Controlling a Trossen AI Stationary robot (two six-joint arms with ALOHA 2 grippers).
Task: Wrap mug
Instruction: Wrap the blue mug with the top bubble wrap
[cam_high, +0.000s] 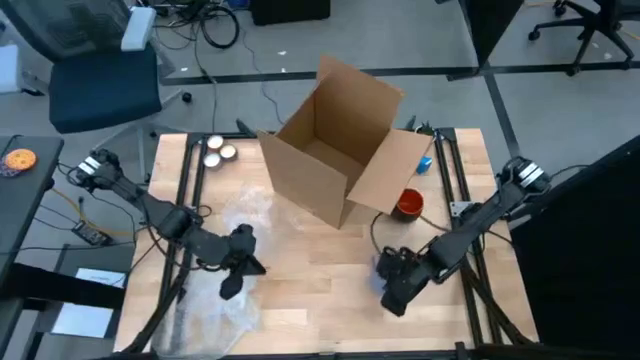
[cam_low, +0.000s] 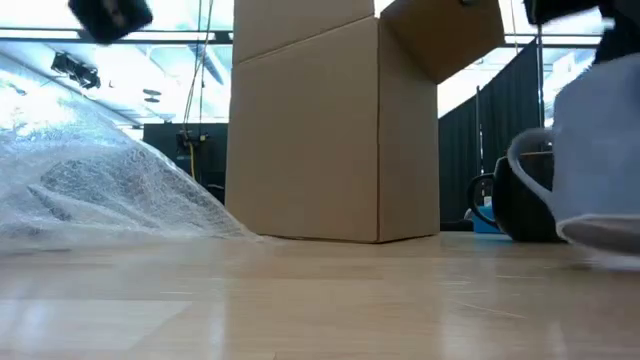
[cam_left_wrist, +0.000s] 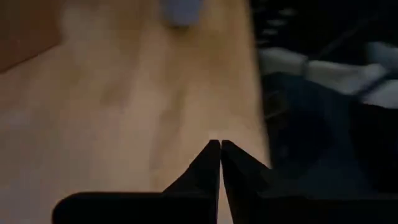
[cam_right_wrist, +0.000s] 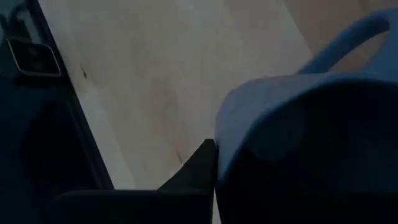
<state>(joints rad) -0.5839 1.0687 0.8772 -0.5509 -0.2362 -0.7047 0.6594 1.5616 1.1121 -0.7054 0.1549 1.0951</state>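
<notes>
Left arm reaches in from the table's left edge, elbow bent, its dark two-finger left gripper (cam_high: 233, 283) low over the table, fingertips pressed together. Right arm angles in from the right edge; dark two-finger right gripper (cam_high: 392, 290) low, clamped on a pale blue mug (cam_right_wrist: 298, 124)

We see an open cardboard box (cam_high: 340, 150) standing mid-table. Just right of the box sits a red cup (cam_high: 410, 204), with a small blue item (cam_high: 425, 163) near the box's flap. Left of the box lie three round metal lids (cam_high: 216, 149).
</notes>
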